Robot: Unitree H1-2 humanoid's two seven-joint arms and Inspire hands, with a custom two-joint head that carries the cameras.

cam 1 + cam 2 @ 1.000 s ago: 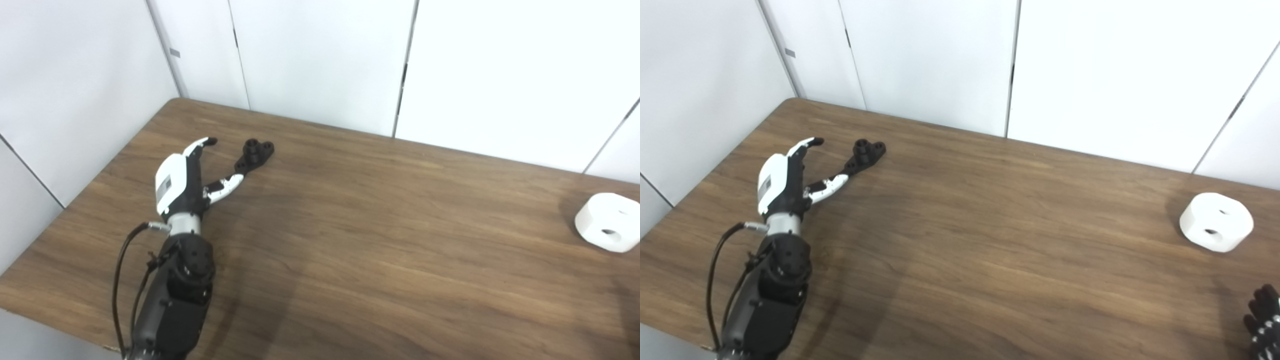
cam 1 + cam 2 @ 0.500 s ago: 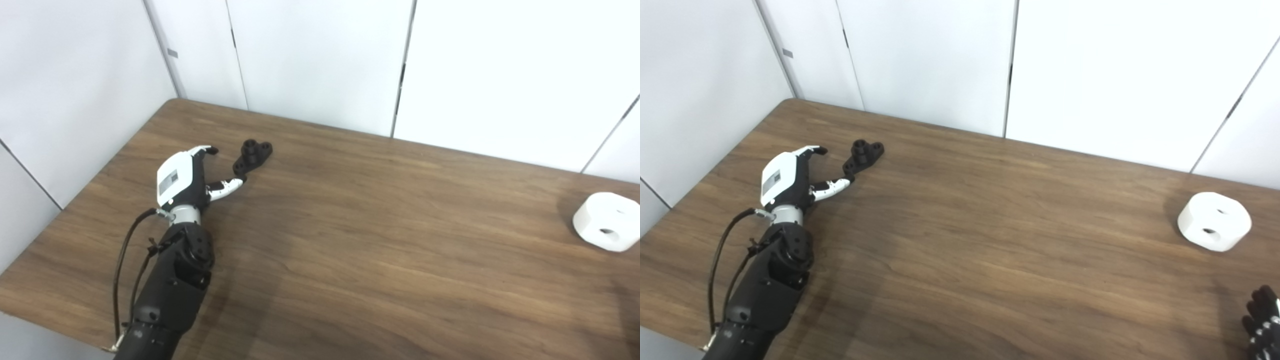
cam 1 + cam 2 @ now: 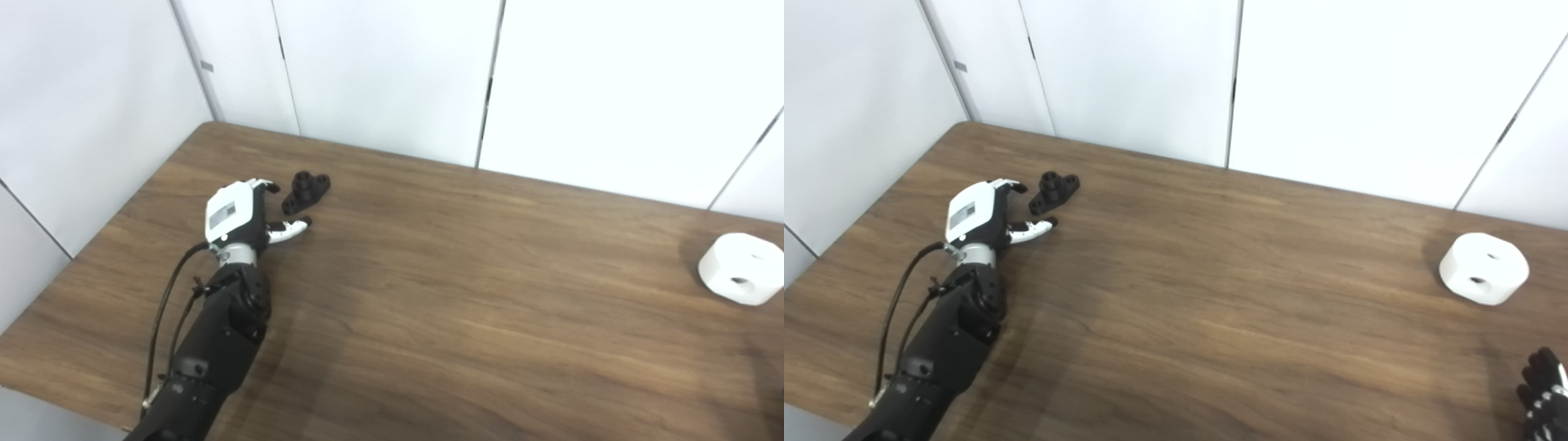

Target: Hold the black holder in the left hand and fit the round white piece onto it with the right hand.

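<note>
Black, rigid-looking plastic, the holder point(image 3: 305, 191) lies on the table point(image 3: 429, 294) just beyond the left robot hand point(image 3: 242, 211), whose fingers stand apart, empty. Probably light; grip its narrow end.

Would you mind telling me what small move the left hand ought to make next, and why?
Probably ease the left hand slightly forward and close on the black holder: the hand is open, its fingers just short of the holder, which lies ungrasped on the table.
</note>
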